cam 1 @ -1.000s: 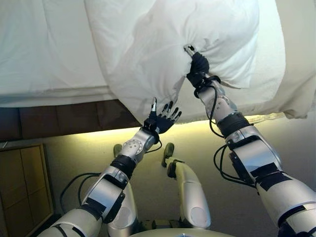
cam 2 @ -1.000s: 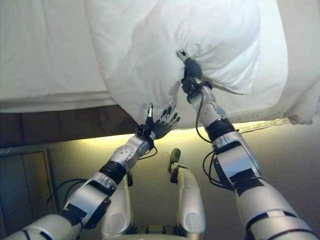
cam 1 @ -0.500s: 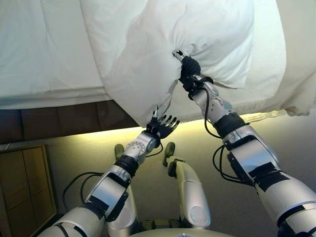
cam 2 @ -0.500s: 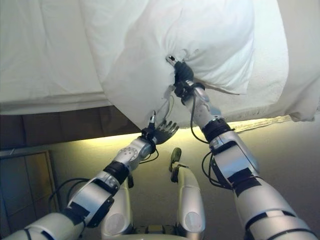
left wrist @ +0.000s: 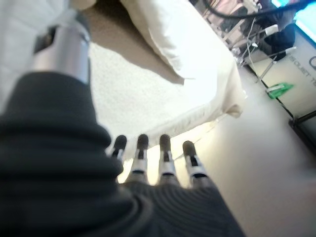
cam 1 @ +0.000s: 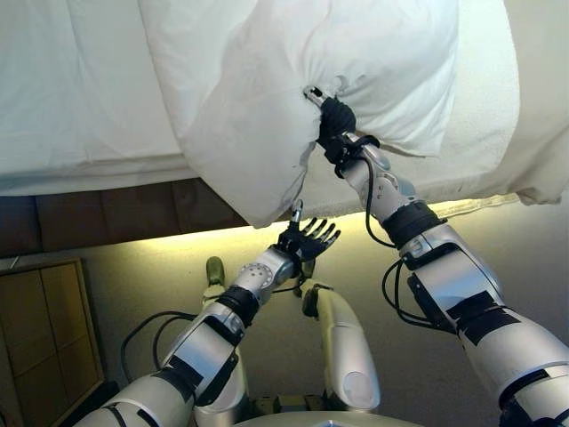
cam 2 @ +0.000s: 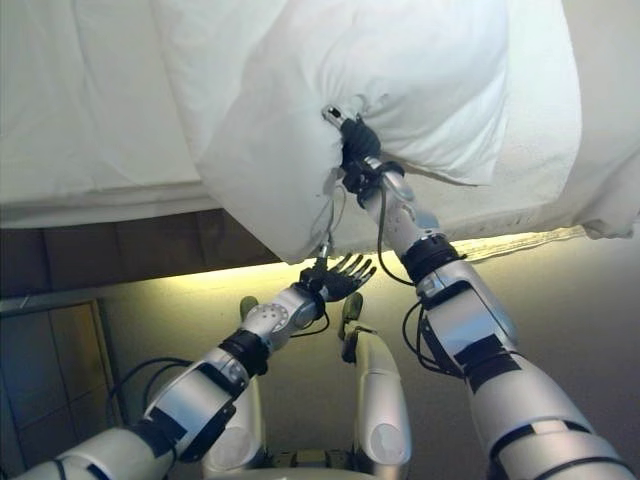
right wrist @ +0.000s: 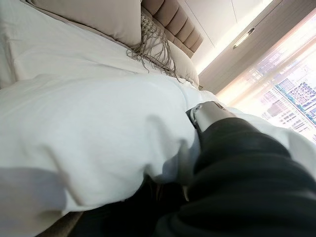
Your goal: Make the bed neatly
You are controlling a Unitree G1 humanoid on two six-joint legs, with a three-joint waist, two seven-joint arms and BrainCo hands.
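Note:
A white duvet (cam 1: 267,98) lies bunched on the bed, with one corner hanging over the bed's near edge. My right hand (cam 1: 334,123) is shut on a gathered fold of the duvet and holds it up above the mattress; the cloth also shows in the right wrist view (right wrist: 98,138). My left hand (cam 1: 308,237) is open and empty, with its fingers (left wrist: 165,155) straight, just below the hanging duvet corner and apart from it.
The cream mattress top (cam 1: 484,133) shows bare at the right. The bed's dark base (cam 1: 107,213) runs below it with a lit strip along the floor. A wooden cabinet (cam 1: 40,329) stands at the lower left. Beige pillows (right wrist: 94,17) lie at the headboard.
My right hand has pulled the gathered duvet to the left. My left hand has dropped down and to the right, open.

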